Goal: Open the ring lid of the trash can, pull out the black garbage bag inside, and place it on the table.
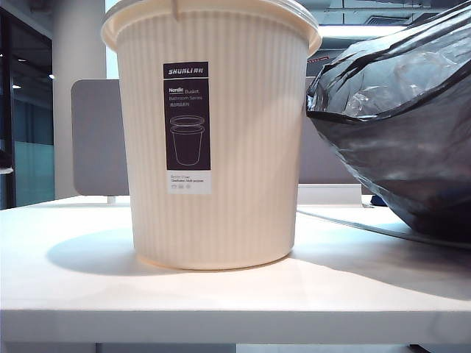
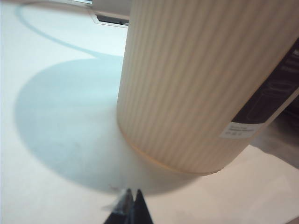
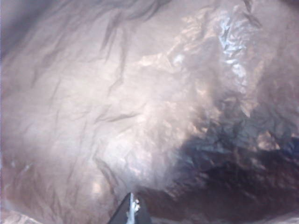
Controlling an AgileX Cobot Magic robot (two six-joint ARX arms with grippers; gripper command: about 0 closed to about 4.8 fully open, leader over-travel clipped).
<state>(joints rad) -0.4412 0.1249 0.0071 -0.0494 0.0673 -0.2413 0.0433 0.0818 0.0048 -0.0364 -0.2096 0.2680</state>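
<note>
Both claws have their jaws pressed together with nothing between them: the left gripper [image 2: 131, 198] shows as a dark closed tip low over the table [image 2: 51, 154], just beside the foot of the trash can [image 2: 205, 79], while the right gripper [image 3: 132, 207] points its closed tip straight at the black garbage bag [image 3: 154, 107], which fills its whole wrist view; whether that tip touches the film I cannot tell. Only a small bit of the left arm shows in the exterior view, at its left edge. Seen from there, the trash can [image 1: 213, 140] stands upright on the table [image 1: 81, 294], a round, cream-white plastic bucket with fine vertical ribs, tapering slightly toward its base and carrying a tall dark label [image 1: 187, 121] that pictures a bin. To the right of the can lies the black garbage bag [image 1: 401, 125], a bulging mound of thin, glossy, crinkled film with greyish highlights, resting on the tabletop close to the can's rim. A thin cord [image 1: 353, 224] runs across the white surface from behind the can toward the bag. Behind the can stands a grey partition panel [image 1: 99, 140], with a pale column [image 1: 77, 40] beyond it. The tabletop is smooth, flat and white, with a thick front edge.
</note>
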